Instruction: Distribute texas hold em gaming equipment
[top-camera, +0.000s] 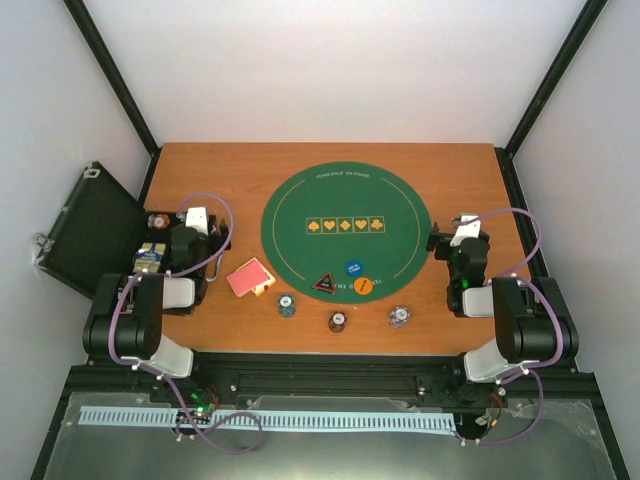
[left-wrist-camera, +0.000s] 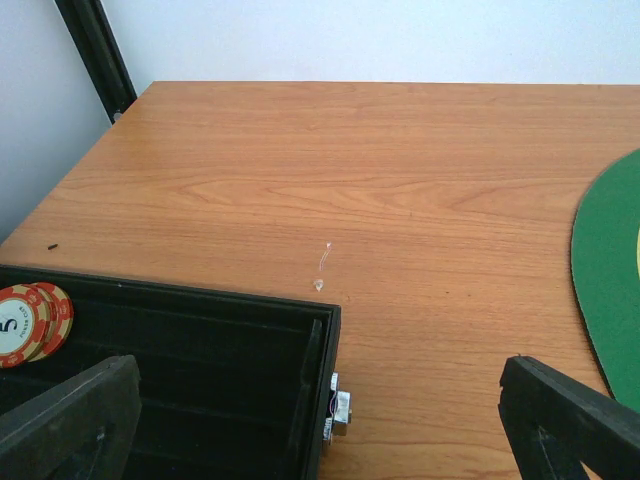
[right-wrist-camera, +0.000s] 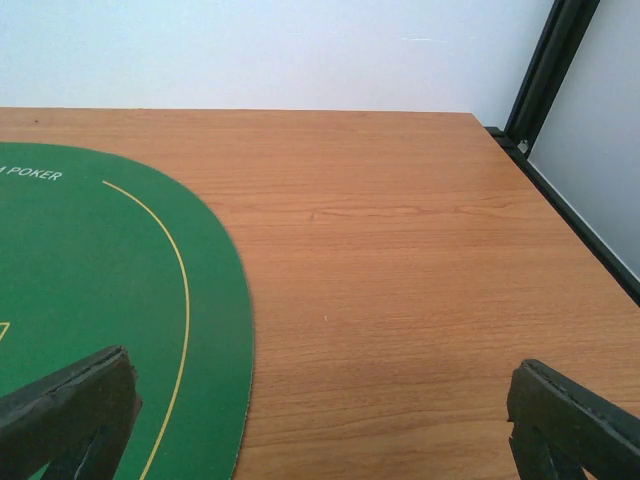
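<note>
one: three chips (top-camera: 338, 321) lie on bare wood along the table (top-camera: 200, 165)'s 6 o'clock side. they are apart from one another and just off the mat (top-camera: 300, 215)'s near rim. single or stacked, i cannot tell.

two: and the cards (top-camera: 249, 277)?

one: a red deck at the mat's 8 o'clock, just outside the edge and turned askew. the triangle (top-camera: 325, 284), blue disc (top-camera: 353, 267) and orange disc (top-camera: 364, 287) huddle on the green at 6 o'clock, close to the rim.

two: what about the case (top-camera: 95, 230)?

one: it is open at the table's 9 o'clock, with its lid out past the left edge. the left wrist view shows red-and-cream case chips (left-wrist-camera: 30, 322) inside.

two: fingers?

one: the left gripper (left-wrist-camera: 320, 420) is spread wide and holds nothing. it hangs over the case's right corner, with one finger above the tray and the other above wood. the right gripper (right-wrist-camera: 320, 415) is just as wide and also empty, at the mat's 3 o'clock. its left finger is over the green and its right finger over wood.

two: where is the room?

one: a thin strip of wood runs from the mat's 12 o'clock rim to the far edge. wider areas lie at 3 and 9 o'clock, between the mat and the table's side edges.
</note>
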